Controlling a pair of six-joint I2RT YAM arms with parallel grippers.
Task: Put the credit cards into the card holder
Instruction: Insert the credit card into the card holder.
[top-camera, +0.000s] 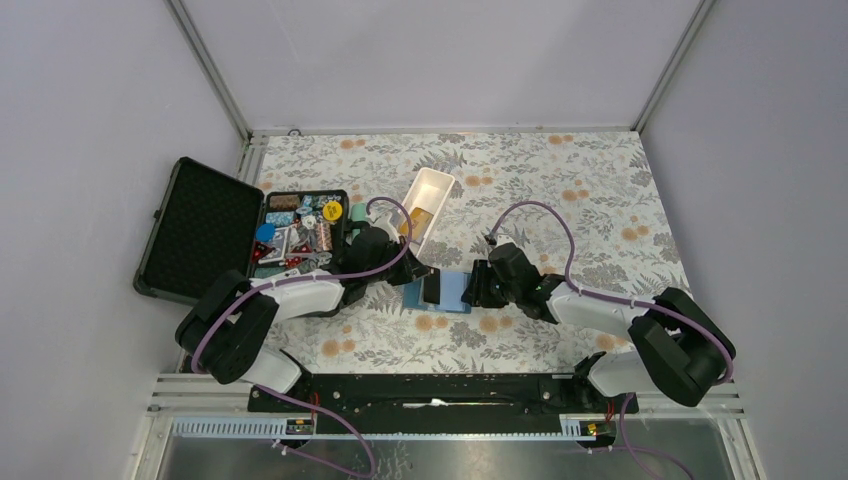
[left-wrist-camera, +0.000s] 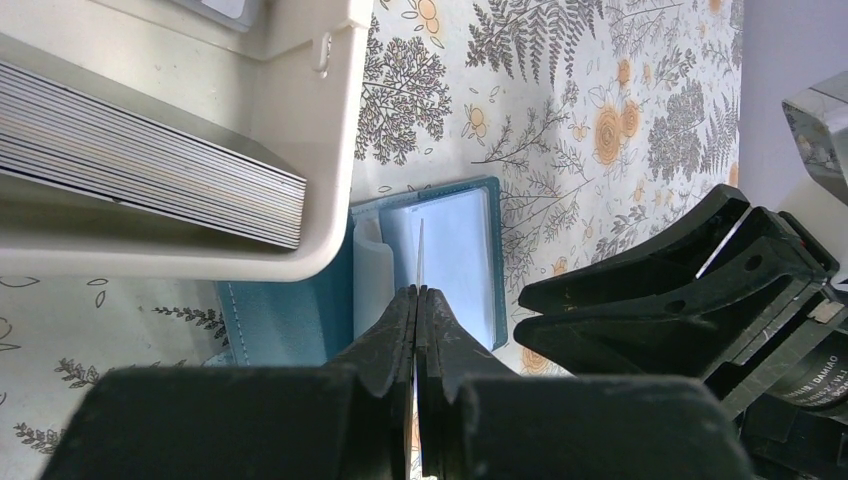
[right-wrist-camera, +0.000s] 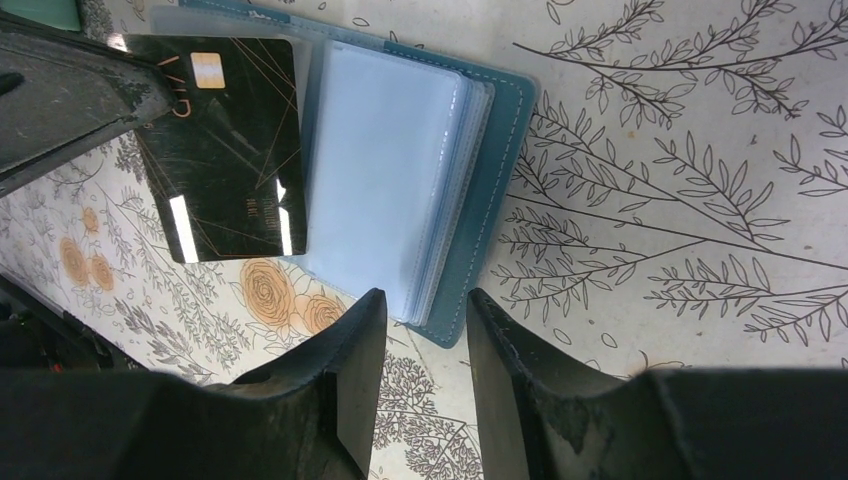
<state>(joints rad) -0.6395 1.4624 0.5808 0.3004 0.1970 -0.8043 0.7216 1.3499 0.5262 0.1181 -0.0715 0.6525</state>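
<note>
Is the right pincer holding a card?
No, the right pincer is open and empty, while the left pincer pinches the black card.

White tray (left-wrist-camera: 330, 130) and right tool (right-wrist-camera: 425, 310) tight beside card holder (right-wrist-camera: 500, 150), possibly touching.

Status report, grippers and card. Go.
Left gripper shut on dark card, over open card holder. Right gripper open at its edge. White tray alongside, not blocking.
</note>
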